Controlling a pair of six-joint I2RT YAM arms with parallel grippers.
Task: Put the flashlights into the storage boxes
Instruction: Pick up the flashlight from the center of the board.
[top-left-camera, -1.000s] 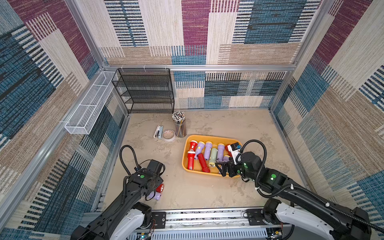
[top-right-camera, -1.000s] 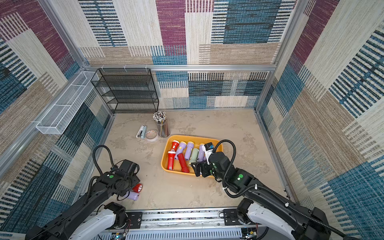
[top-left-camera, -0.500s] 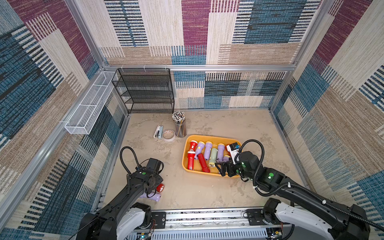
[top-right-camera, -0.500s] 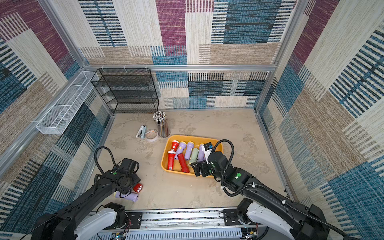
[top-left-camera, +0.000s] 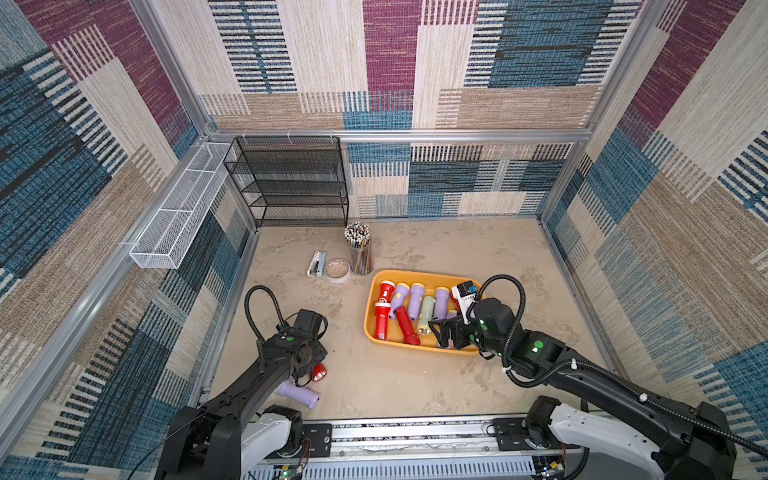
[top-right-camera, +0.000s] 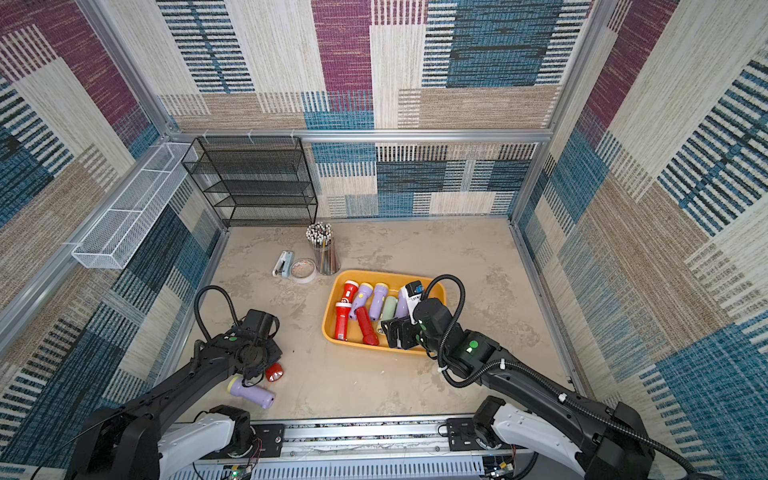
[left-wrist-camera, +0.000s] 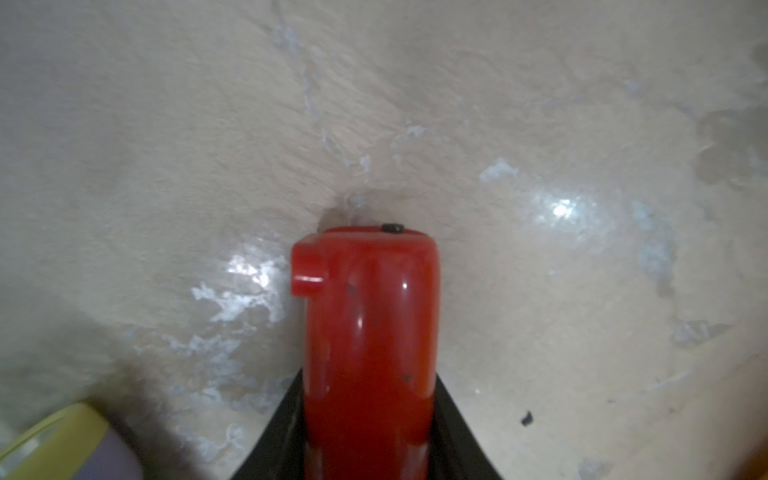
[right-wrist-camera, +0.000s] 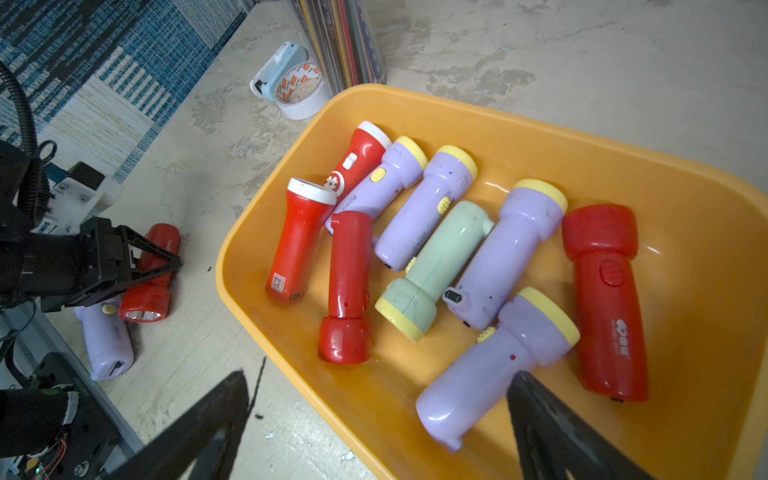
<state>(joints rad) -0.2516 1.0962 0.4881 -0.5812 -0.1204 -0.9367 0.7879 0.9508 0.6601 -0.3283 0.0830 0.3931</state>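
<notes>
Spreading underneath: one beige mottled table (top-left-camera: 478, 257), walled in by patterned panels.
Back left corner: one black mesh rack (top-left-camera: 291, 183) on the table. One white wire basket (top-left-camera: 178, 208) hangs on the left wall beside it. Both are well apart from the arms.
Tray: one yellow-orange tray (top-left-camera: 415, 275), flat on the table, right of centre.
Right gripper: the right gripper (right-wrist-camera: 378, 376) hangs over the tray's near rim with jaws spread wide and nothing between them. In both top views it hides the tray's near right corner.
Left gripper: the left gripper (left-wrist-camera: 370, 419) is clamped on a red flashlight (left-wrist-camera: 368, 316) at the near left of the table, well apart from the tray. In both top views the arm covers all but the flashlight's head.
Pencil cup: one pencil cup (top-left-camera: 360, 257), just behind the tray's far left corner.
Inside the tray: nine flashlights (right-wrist-camera: 432, 203), crowded together and several touching. Four are red, four are lavender, and there is one pale green flashlight (right-wrist-camera: 449, 249).
Outside the tray: two, the gripped red one and a lavender flashlight (top-left-camera: 297, 392) lying just beside it.
Small items: one tape roll (top-left-camera: 337, 270) and one pale-blue gadget (top-left-camera: 316, 264), side by side to the left of the cup.
</notes>
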